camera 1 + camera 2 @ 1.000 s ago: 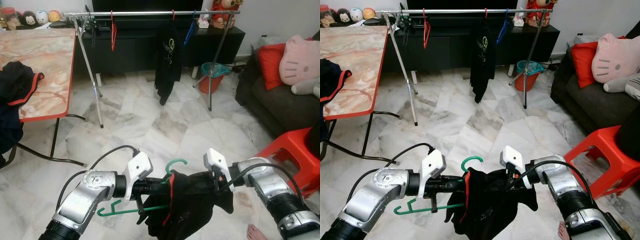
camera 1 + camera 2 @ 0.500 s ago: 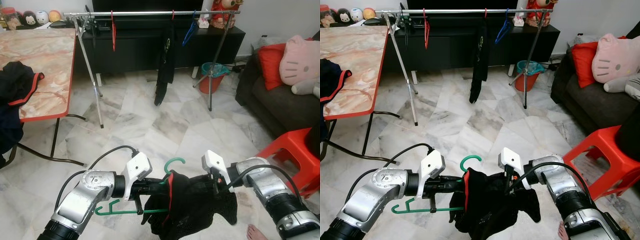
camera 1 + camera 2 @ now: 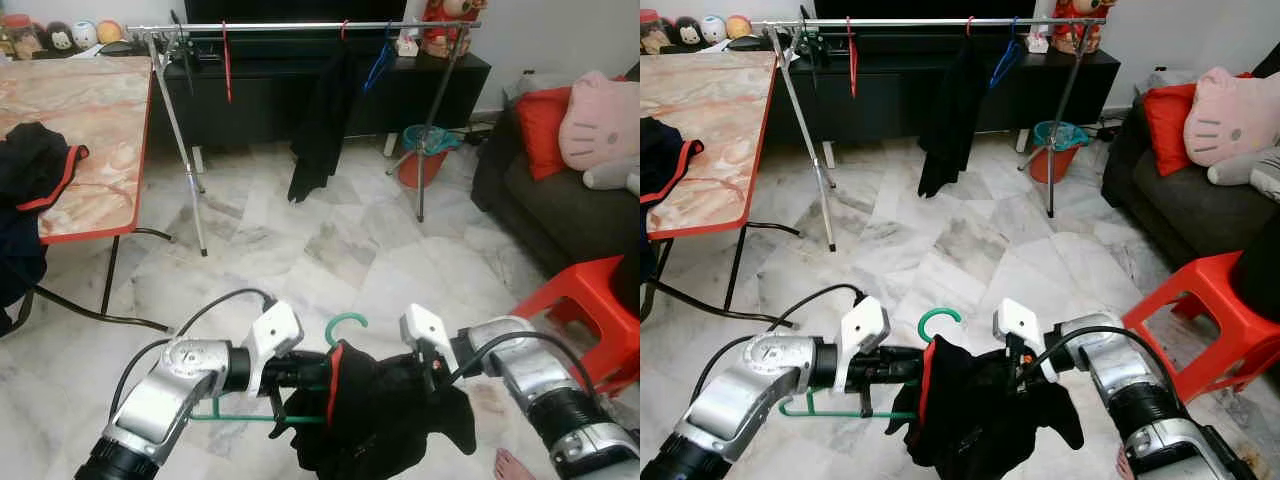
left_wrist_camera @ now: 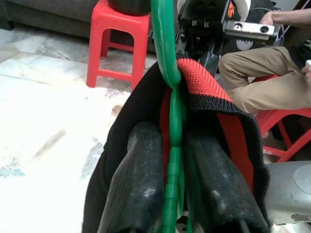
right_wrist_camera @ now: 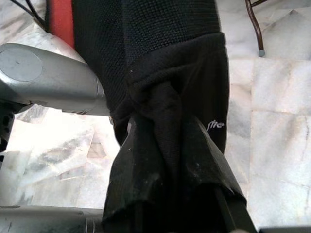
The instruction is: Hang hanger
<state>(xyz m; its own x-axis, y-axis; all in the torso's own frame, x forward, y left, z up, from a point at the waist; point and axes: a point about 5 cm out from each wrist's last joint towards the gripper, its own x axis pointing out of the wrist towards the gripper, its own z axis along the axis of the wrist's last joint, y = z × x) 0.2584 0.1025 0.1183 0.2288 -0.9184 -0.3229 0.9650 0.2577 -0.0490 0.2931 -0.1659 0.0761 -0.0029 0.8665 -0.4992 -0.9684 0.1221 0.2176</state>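
Obs: the green hanger [image 3: 300,410] is carried low in front of the robot, well short of the clothes rail [image 3: 300,25] at the far side of the room. A black garment [image 3: 375,420] with red trim is draped over it and hangs between the two arms

Left hand [image 4: 175,194]: fingers [image 4: 138,184] pressed together on the hanger's neck through the red-edged collar; green wire runs straight up between them in the left wrist view

Right hand [image 5: 170,184]: pinching a bunched fold of the black cloth on the garment's other side; fingers wrapped in fabric

Key relation: hanger's long axis lies roughly level, across the robot's front, bar end sticking out past the left arm. Hook [image 3: 345,325] rises between the two hands and curls up, on the rail-facing side. Rail bar runs left-to-right, high and well apart from the hook, so the hook lies below and far back from it. Left hand is the nearer one to the hook and actually holds the hanger; right only steadies cloth

Rail already carries a dark garment [image 3: 318,135] near mid-bar, plus red hangers [image 3: 227,65]. Marble-topped bench [image 3: 80,130] to the left

Judgement: walk-up and lift not yet done
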